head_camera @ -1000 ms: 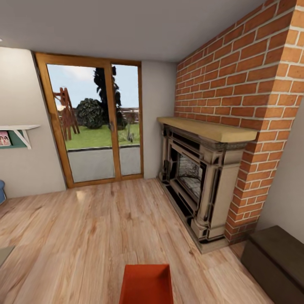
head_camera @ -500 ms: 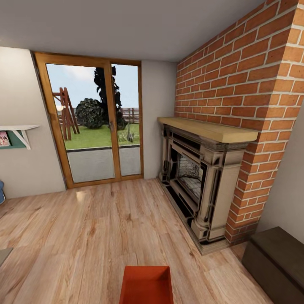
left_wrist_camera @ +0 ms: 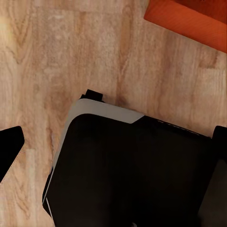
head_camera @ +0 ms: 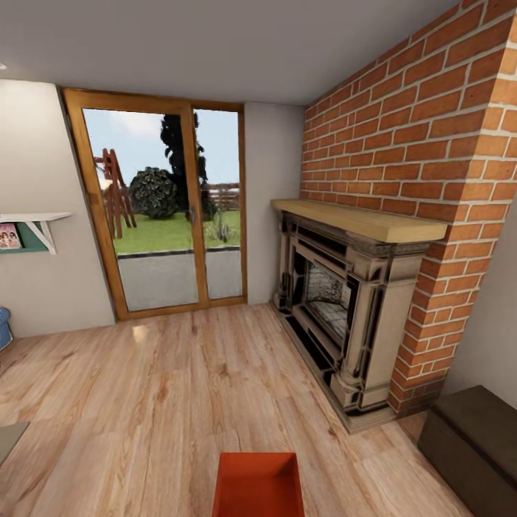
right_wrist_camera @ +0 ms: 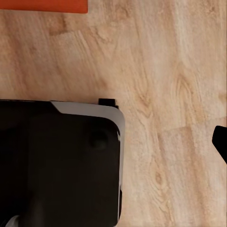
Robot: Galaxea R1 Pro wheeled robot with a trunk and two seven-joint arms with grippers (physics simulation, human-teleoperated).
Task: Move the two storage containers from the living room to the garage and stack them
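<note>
One orange-red storage container [head_camera: 257, 485] lay on the light wood-plank flooring [head_camera: 158, 388] of the living room, directly ahead of the robot at the bottom edge of the head view, open top upward and apparently empty. Its long side ran away from the robot, which suited an approach from this end. A corner of the same bin appeared in the left wrist view [left_wrist_camera: 189, 16], and a thin strip of orange in the right wrist view [right_wrist_camera: 42, 4], each beyond the robot's dark base [left_wrist_camera: 132, 170]. That suggested both arms hung low at the sides, pointing down at the floor, a sensible carry for driving. Dark tips at the edges of both wrist views might have been fingers, but I could not tell whether either pair of jaws stood wide or narrow. Nothing was held.

Further out, the red-brick fireplace [head_camera: 345, 316] with its carved stone surround stood to the right, a dark low chest [head_camera: 470, 438] near it, and wood-framed glass doors [head_camera: 169, 208] faced the garden. A small shelf [head_camera: 32, 226] hung on the left wall. The task seemed at its start, the bin not yet picked up.
</note>
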